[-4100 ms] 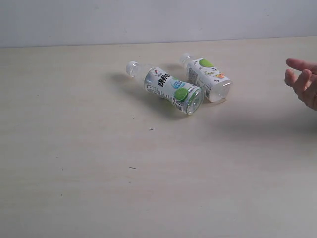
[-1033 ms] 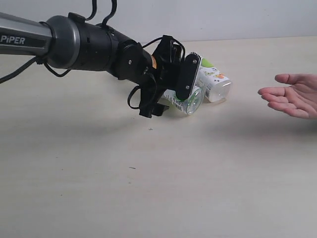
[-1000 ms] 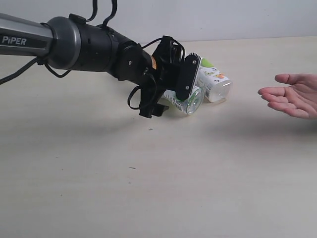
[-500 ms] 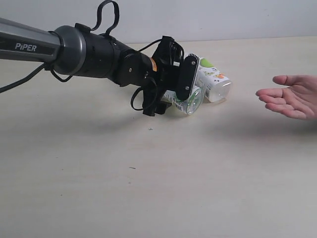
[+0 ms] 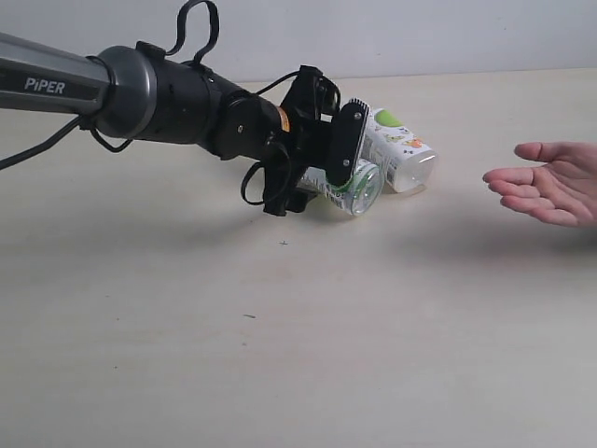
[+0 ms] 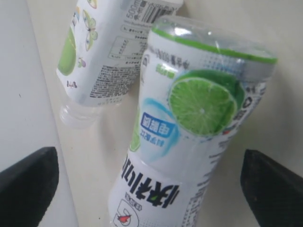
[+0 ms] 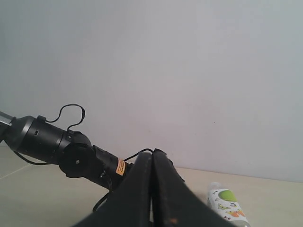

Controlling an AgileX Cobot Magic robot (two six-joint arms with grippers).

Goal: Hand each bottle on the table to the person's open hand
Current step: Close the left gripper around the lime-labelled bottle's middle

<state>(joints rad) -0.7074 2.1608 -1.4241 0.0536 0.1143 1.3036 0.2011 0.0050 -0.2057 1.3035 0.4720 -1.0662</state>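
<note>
Lime-label bottle [image 6: 189,142] lies on its side on table [image 5: 280,355], 1 of 2, just beside butterfly-label bottle [image 5: 399,151]. My left gripper [image 6: 150,188] straddles it, jaws wide apart, nothing clamped. I'd close mid-label without nudging the neighbour, then carry it to the open hand [image 5: 550,191]. Right gripper [image 7: 151,189]: jaws together, empty.
</note>
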